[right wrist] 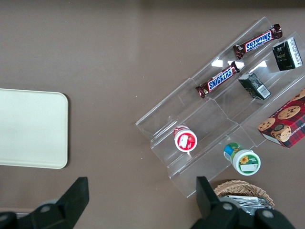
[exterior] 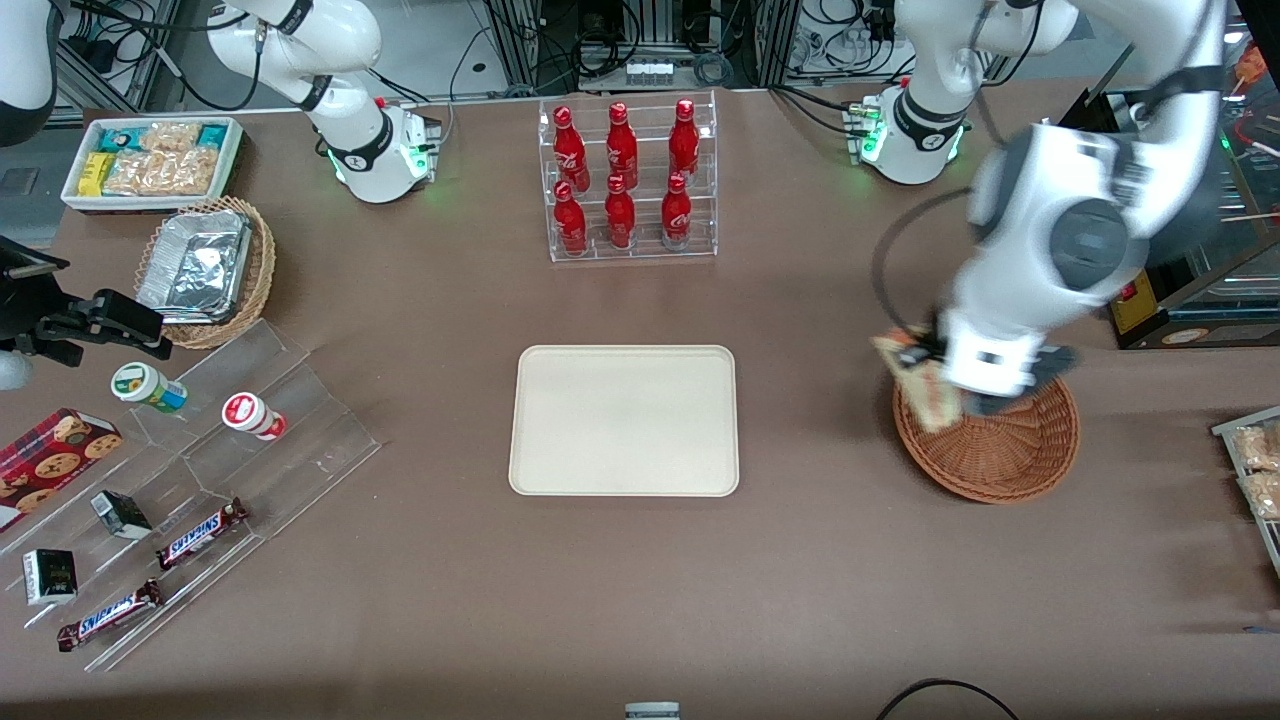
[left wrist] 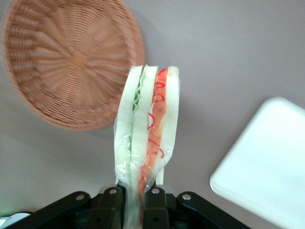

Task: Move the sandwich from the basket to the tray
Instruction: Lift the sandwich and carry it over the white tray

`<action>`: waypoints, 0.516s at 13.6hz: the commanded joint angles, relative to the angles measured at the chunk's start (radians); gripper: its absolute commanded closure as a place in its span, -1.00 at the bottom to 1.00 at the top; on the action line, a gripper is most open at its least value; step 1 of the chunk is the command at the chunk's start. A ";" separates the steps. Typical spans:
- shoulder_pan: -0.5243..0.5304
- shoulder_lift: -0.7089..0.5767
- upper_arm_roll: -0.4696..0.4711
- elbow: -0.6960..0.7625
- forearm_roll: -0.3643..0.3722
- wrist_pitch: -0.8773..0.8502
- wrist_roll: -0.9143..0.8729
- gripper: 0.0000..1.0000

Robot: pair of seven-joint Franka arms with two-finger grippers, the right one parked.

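The gripper (left wrist: 135,202) holds the sandwich (left wrist: 147,133) clamped by 1 end, its long axis pointing away from the fingers, lifted above the basket (exterior: 1000,450). The tray (exterior: 625,420) lies toward the parked arm's end of the tabletop (exterior: 800,600).

We see the sandwich (left wrist: 147,138), a wrapped white-bread wedge with green and red filling on its cut edge, pinched at one end by the gripper (left wrist: 136,205) and lifted clear above the rim of the basket (exterior: 1010,455). The basket is a round, shallow, reddish-brown wicker bowl sitting empty on the table. From it, the tray (exterior: 625,420) lies flat and bare at 9 o'clock in the front view: cream, rectangular, rounded corners, well apart.
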 commanded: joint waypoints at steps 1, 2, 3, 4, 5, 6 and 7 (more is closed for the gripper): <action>-0.137 0.055 0.016 0.037 0.009 0.039 0.003 0.85; -0.173 0.076 0.015 0.034 0.009 0.086 0.003 0.85; -0.226 0.107 0.015 0.033 0.009 0.144 0.005 0.87; -0.271 0.143 0.016 0.035 0.006 0.207 0.002 0.87; -0.300 0.185 0.016 0.035 0.005 0.269 0.002 0.87; -0.323 0.223 0.016 0.037 0.006 0.322 0.000 0.87; -0.332 0.263 0.016 0.037 0.005 0.387 0.003 0.87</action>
